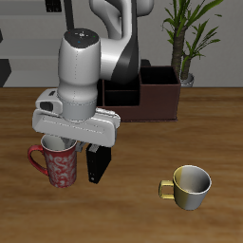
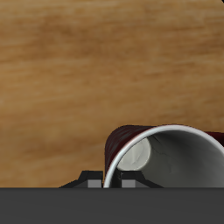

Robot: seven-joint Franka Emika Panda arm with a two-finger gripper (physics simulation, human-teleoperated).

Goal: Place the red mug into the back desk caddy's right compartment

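Note:
The red mug [image 1: 55, 166] with a pale pattern stands upright near the table's front. My gripper [image 1: 87, 167] is down beside it, with one black finger [image 1: 96, 163] outside the mug's wall and the other hidden inside. In the wrist view the mug's rim [image 2: 166, 156] runs between my gripper's [image 2: 111, 180] two finger bases, which sit close together on the wall. The back desk caddy [image 1: 152, 98], a long dark brown box, stands at the table's back behind my arm. Its large end bay [image 1: 163, 84] is open-topped, and the rest of the caddy is partly hidden.
A plain yellowish-cream mug [image 1: 190, 186] stands near the front edge, well apart from the red mug. A potted plant [image 1: 190, 38] stands behind the caddy. The wooden table [image 1: 142, 152] lies between the mugs and the caddy.

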